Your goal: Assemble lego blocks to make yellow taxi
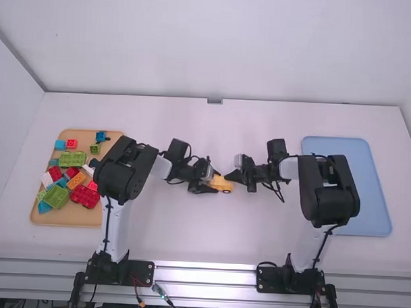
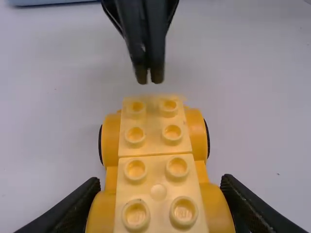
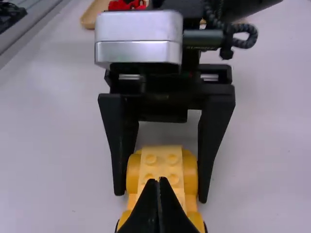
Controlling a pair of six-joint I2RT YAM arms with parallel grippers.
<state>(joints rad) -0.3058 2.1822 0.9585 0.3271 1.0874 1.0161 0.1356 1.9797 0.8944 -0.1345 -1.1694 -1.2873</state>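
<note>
One yellow car [image 1: 222, 186] sits between two grippers: left gripper [image 1: 214, 182] clasping its sides from nine o'clock, right gripper [image 1: 227, 177] clenched at three. Two arms [image 1: 119, 225] partly hide a tan tray [image 1: 75, 221] and a blue tray [image 1: 372, 224].

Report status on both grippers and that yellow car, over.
Left gripper: jaws closed on yellow car. Right gripper: jaws together, near car's free end. Possible obstruction: right gripper, if stacking there.

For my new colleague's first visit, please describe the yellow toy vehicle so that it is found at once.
On the white table, look between the tan tray and the blue tray. There, the left gripper holds a small studded vehicle. Unlike the black gripper around it, it is yellow.
</note>
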